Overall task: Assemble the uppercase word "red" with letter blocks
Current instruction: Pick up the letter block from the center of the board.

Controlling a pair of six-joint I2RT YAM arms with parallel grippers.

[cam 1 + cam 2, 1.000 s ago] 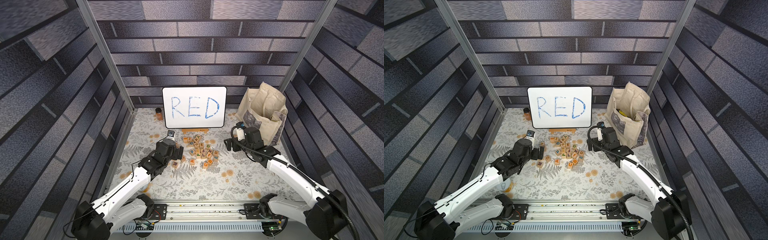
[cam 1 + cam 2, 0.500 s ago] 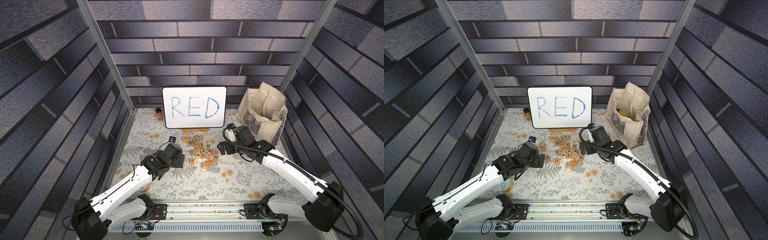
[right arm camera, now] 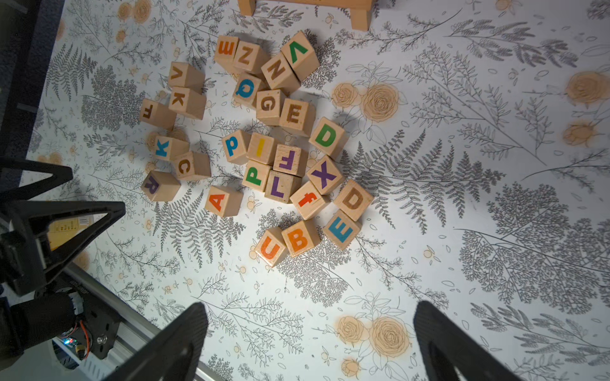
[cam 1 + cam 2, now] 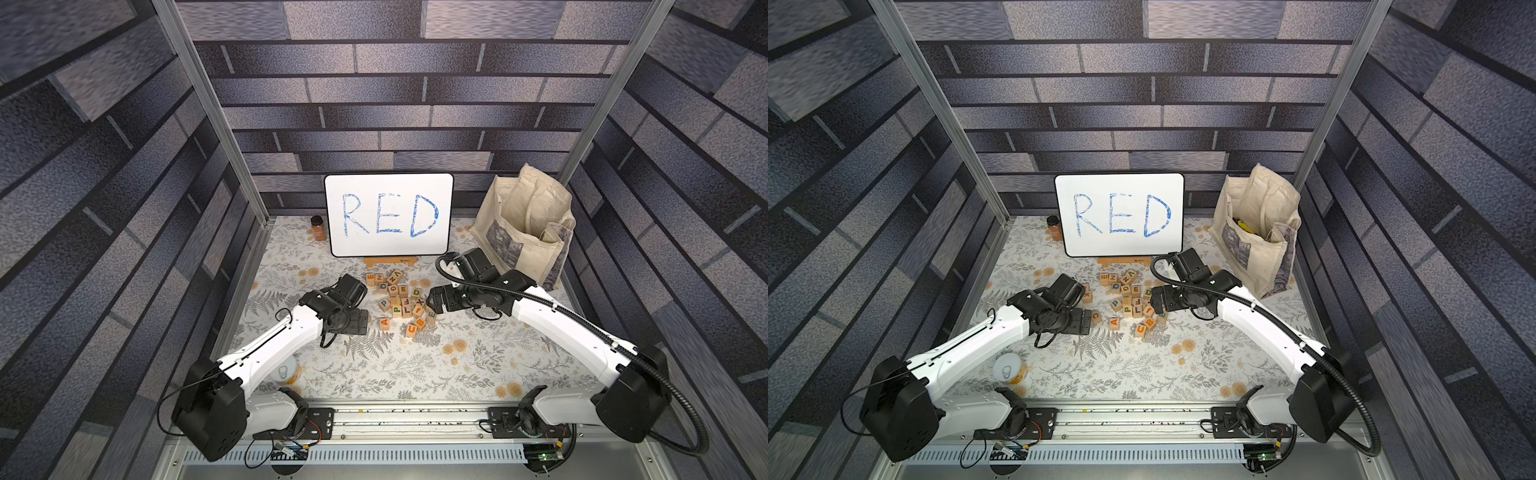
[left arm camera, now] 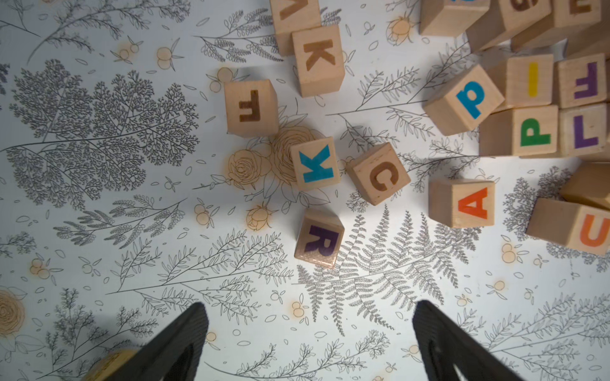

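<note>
Left jaws: spread wide, nothing in them, hanging over the bench (image 4: 374,365). The purple R cube (image 5: 318,239) sits straight ahead, lined up w/ the gap btwn my fingers (image 5: 178,346). It's clear of both fingers, untouched. The brown C cube (image 5: 379,174) and blue K cube (image 5: 316,164) lie just past it, farther from these jaws.

Right jaws: also spread wide, empty, over the bench at the other side of the pile of letter blocks (image 4: 399,297). The blue-green E cube (image 3: 341,230) is the closest task cube to them. It lies ahead, approx centred on the gap, at the pile's near edge. It's just beside the orange B cube (image 3: 299,238) and a brown D cube (image 3: 353,199). The green D cube (image 3: 326,137) lies farther ahead, past the purple X cube (image 3: 325,174).

From the right jaws the R cube is across the pile, nr my left jaws.

R, E, D cubes are apart from each other, no row yet. The whiteboard (image 4: 388,214) w/ "RED" stands beyond the pile, well away from both jaws.
</note>
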